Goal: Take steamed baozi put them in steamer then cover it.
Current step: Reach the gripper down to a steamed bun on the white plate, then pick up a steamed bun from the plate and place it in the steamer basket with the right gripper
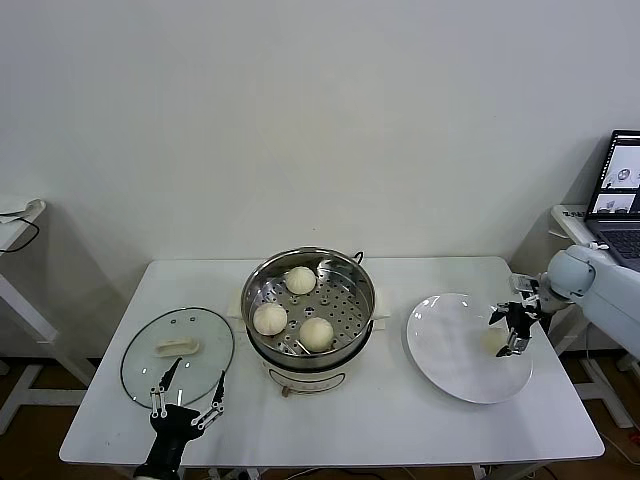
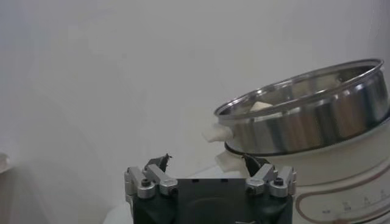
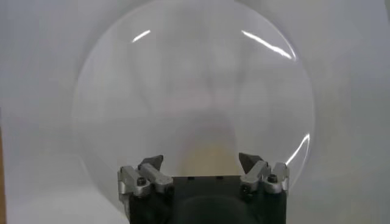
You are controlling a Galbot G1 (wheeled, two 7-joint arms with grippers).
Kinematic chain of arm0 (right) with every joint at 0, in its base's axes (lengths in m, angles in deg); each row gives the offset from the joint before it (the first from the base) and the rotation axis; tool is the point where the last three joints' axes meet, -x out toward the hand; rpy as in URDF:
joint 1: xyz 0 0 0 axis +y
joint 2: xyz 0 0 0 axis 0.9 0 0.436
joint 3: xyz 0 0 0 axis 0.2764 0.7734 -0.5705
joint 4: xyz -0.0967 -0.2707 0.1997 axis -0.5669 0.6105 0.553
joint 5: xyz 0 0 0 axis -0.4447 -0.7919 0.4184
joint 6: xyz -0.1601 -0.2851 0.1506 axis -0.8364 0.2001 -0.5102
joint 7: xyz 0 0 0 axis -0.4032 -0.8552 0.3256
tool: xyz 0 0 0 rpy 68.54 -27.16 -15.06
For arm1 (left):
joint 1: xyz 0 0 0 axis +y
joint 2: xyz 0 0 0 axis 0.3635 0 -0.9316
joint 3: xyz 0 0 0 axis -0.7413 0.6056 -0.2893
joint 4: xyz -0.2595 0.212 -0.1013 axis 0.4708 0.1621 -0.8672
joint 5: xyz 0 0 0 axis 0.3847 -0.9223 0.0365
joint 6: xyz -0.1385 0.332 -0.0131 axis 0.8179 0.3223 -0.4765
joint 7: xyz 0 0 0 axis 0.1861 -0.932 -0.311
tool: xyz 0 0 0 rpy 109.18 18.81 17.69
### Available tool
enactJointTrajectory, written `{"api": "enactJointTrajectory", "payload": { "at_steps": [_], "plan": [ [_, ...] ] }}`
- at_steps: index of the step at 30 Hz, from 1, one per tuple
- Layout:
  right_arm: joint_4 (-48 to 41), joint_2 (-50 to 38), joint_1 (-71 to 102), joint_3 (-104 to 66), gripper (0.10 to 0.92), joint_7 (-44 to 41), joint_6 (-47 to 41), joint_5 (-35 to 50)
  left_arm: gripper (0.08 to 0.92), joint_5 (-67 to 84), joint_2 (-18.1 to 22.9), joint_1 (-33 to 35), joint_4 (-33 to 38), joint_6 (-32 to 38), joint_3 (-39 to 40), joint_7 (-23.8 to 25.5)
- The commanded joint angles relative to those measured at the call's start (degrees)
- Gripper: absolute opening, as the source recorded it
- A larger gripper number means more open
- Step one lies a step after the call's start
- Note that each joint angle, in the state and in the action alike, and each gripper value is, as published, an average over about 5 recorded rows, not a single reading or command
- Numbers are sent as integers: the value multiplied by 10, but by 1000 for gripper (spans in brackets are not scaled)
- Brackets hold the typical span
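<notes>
The steamer (image 1: 352, 278) stands at the table's middle with three baozi on its perforated tray: one at the back (image 1: 300, 279), one on the left (image 1: 269, 318), one at the front (image 1: 316, 333). A fourth baozi (image 1: 491, 342) lies on the right part of the white plate (image 1: 450, 345). My right gripper (image 1: 512, 333) is open and low over the plate, right at this baozi. In the right wrist view it (image 3: 201, 161) has the baozi (image 3: 206, 149) as a pale blur between its open fingers. The cover (image 1: 178, 348) lies flat on the table to the left. My left gripper (image 1: 198, 372) is open over the cover's front edge.
The left wrist view shows my left gripper (image 2: 206, 161) open with the steamer (image 2: 317, 115) beyond it. A laptop (image 1: 622, 195) sits on a side table at the far right. A white stand (image 1: 20, 225) is at the far left. The table's front edge (image 1: 330, 462) is close.
</notes>
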Motion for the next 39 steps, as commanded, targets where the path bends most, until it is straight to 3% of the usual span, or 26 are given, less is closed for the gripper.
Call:
{"api": "enactJointTrajectory", "payload": {
  "at_steps": [1, 7, 14, 22, 30, 39],
  "plan": [
    [-46, 17, 37, -26, 823, 24, 2, -15, 823, -2, 0, 1, 1, 0, -1, -1],
    [-53, 25, 37, -26, 813, 23, 1, -20, 823, -2, 1, 3, -1, 0, 0, -1],
    [-37, 20, 24, -19, 689, 14, 0, -19, 823, -3, 0, 5, -2, 1, 1, -1],
    [-1, 23, -103, 44, 655, -59, 14, -14, 823, -2, -2, 1, -2, -1, 2, -2],
    [85, 86, -311, 190, 661, -138, 16, 77, 823, -3, -2, -9, -5, -6, -1, -12],
    [208, 185, -402, 264, 662, -105, -57, 200, 823, -3, -3, -12, -3, -9, -4, -13]
  ]
}}
